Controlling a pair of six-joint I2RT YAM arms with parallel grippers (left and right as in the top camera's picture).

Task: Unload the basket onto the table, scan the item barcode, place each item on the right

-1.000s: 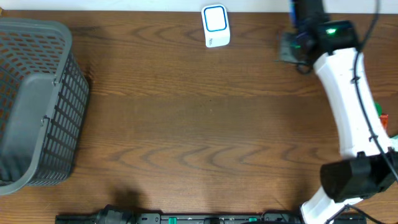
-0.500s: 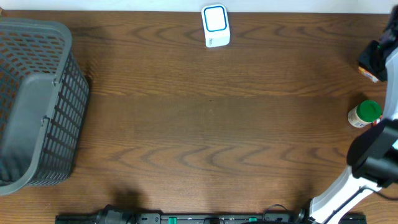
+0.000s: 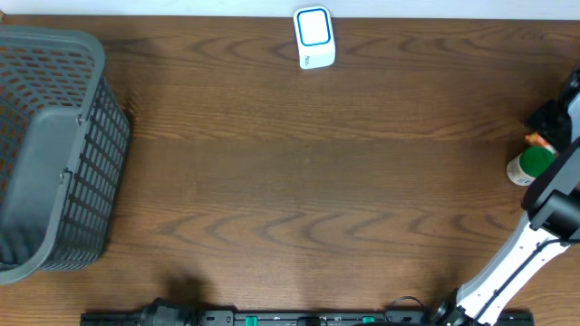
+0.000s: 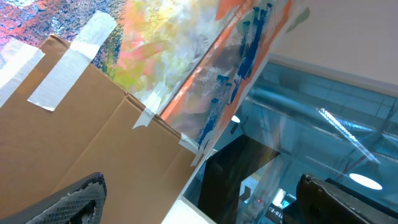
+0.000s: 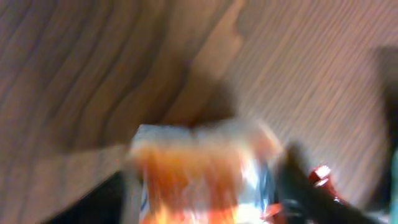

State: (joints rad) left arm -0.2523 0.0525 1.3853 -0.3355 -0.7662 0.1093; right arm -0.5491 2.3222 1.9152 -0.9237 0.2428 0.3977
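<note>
Your right tool [image 3: 551,113] hangs at the far right edge of the counter [image 3: 299,181], directly over an orange and silver packet [image 5: 199,168]. This packet is the item you are just putting down. In the overhead view only an orange corner of it shows beside the tool. A green-lidded bottle [image 3: 530,166] stands just on the near side of that corner.

The right wrist view is badly smeared. You cannot tell whether the tool is released, clenched or grasping the packet. Dark shapes flank the packet on both sides, but their edges are lost in the blur. Check that the packet is free before you move away.

The white scanner [image 3: 314,37], with its blue-framed window, sits well ahead and far to the left of the right tool, at the back edge of the counter. Its face points up, but you are leaving the packet here beside the bottle.

A grey mesh basket [image 3: 91,118] stands far off to the left. It is likely where scanned goods go.

Your left tool [image 4: 205,199] is released, with its jaws spread wide and nothing between them. It points up and away from the counter, parked out of the way. Past it you see a taped cardboard box [image 4: 81,137], a paint-streaked sheet [image 4: 186,50] and ceiling lights.

The counter is dark wood grain and bare across its middle.
</note>
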